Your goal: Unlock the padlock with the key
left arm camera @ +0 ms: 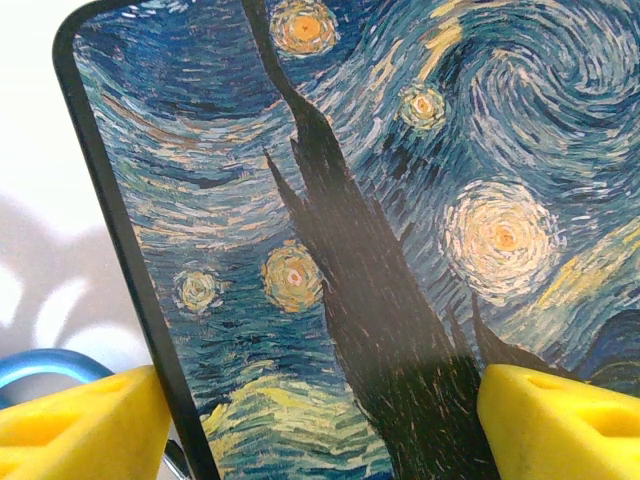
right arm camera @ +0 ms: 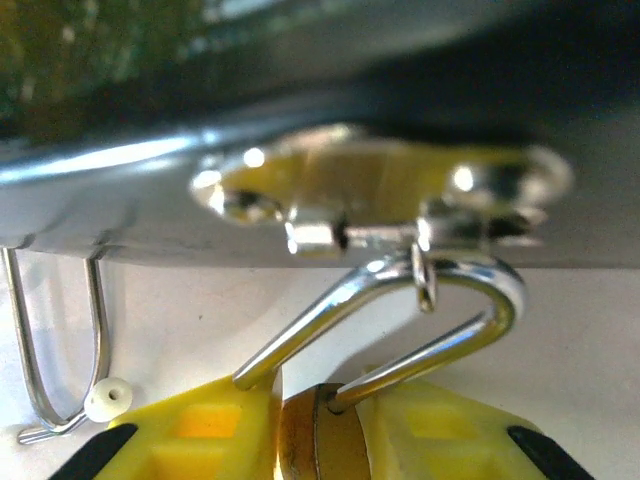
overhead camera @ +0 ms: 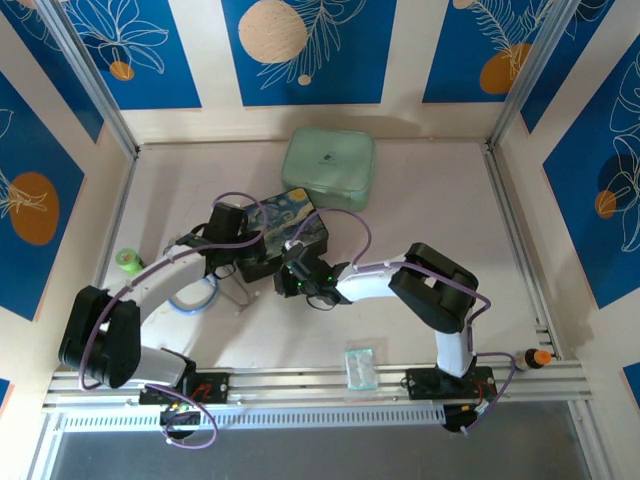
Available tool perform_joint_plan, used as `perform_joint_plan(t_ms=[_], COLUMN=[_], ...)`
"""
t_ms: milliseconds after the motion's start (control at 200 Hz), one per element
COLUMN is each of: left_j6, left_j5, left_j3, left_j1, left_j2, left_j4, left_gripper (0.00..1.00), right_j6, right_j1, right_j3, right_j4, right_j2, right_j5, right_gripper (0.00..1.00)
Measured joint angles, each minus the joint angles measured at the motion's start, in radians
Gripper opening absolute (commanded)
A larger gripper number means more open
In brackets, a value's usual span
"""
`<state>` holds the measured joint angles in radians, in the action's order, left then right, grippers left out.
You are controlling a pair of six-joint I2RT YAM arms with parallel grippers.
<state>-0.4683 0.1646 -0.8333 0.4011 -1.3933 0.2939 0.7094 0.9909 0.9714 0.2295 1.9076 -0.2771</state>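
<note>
Right wrist view: the right gripper (right arm camera: 318, 405) pinches the padlock (right arm camera: 315, 445) body, whose shackle hooks through the clasp (right arm camera: 380, 190) on the painted box's (left arm camera: 400, 200) near side. The left gripper (left arm camera: 315, 420), spread wide, straddles the box. This looks like steadying; next, the key must be brought in.

Blue floral wall panels (overhead camera: 310, 50), cream strips; pale tabletop (overhead camera: 450, 200), aluminium rail (overhead camera: 300, 380).

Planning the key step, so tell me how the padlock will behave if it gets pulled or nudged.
The padlock is rigid metal, so it probably won't flex between the fingers. Its shackle hangs loosely through the clasp ring, so it will likely swing or twist when nudged. The smooth brass may slip.
</note>
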Motion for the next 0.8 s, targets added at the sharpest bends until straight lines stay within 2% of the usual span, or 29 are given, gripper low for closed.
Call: perform_joint_plan(t_ms=[240, 295, 610, 740, 800], left_j6=[0.033, 0.046, 0.137, 0.175, 0.195], left_j5=[-0.004, -0.009, -0.045, -0.049, -0.04], left_j3=[-0.008, -0.011, -0.018, -0.034, -0.038], left_j1=[0.0, 0.0, 0.0, 0.001, 0.002], left_j2=[-0.024, -0.034, -0.069, -0.084, -0.084], left_j4=[-0.037, -0.055, -0.133, -0.138, -0.137], left_gripper=[0.79, 0.79, 0.8, 0.85, 0.91], right_j6=[0.06, 0.079, 0.181, 0.206, 0.229], right_j1=[0.0, -0.003, -0.011, -0.013, -0.017], right_j3=[-0.1, -0.124, -0.211, -0.23, -0.245], right_j4=[0.101, 0.136, 0.261, 0.298, 0.327], right_j2=[-0.032, -0.038, -0.06, -0.06, -0.06], right_j5=[0.026, 0.033, 0.051, 0.048, 0.048], right_gripper=[0.26, 0.21, 0.17, 0.17, 0.17])
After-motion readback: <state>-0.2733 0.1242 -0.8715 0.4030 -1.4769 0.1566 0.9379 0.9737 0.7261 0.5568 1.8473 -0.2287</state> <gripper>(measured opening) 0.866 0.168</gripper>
